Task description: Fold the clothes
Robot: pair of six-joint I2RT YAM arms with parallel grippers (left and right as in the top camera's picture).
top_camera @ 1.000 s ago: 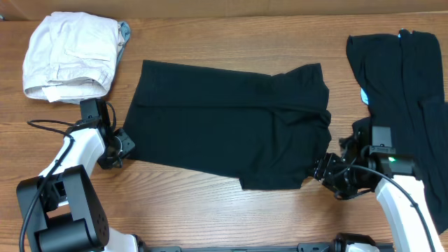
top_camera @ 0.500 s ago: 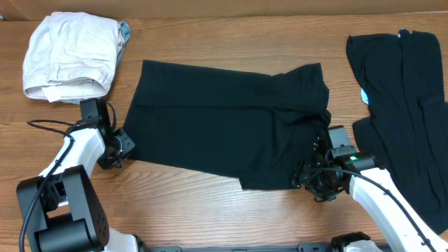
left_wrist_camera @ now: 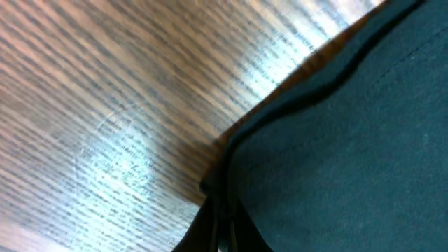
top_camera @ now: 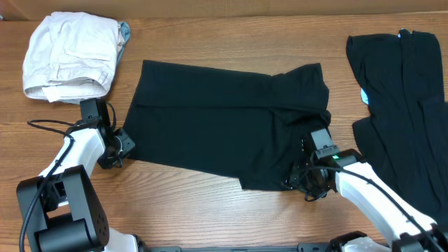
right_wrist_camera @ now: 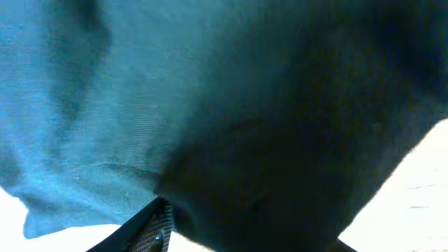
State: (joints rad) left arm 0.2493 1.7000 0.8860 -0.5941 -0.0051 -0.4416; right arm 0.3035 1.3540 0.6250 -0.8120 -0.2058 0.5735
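**Black cloth, thin and limp: take it by the corners**

Black and nearly flat, the garment (top_camera: 224, 126) lies spread across the middle of the bench (top_camera: 210, 210), its long side running left to right and a few soft ridges gathered toward its right end. More black clothes (top_camera: 399, 91) lie heaped at the far right. A folded white bundle (top_camera: 66, 52) sits at the far left corner, well apart from the work.

The left arm (top_camera: 77, 150) reaches the garment's near left corner. In the left wrist view the hem runs straight down into the left jaws, which look clenched on that corner. The right arm (top_camera: 364, 185) is at the near right corner. Its wrist view is filled with draped cloth, and the right jaws are part open, not clenched.

By its look this fabric will be light and wholly without stiffness. It should sag from any hold, drag on the wood and crease wherever it bunches. A pinch in the middle would probably lift only a peak. The hemmed corners and edges look like the better places to hold, as the doubled cloth there gives the jaws something to bite on. Two corners held and carried over level should lay a clean fold. An uneven lift would likely skew it or let the thin cloth slip free.
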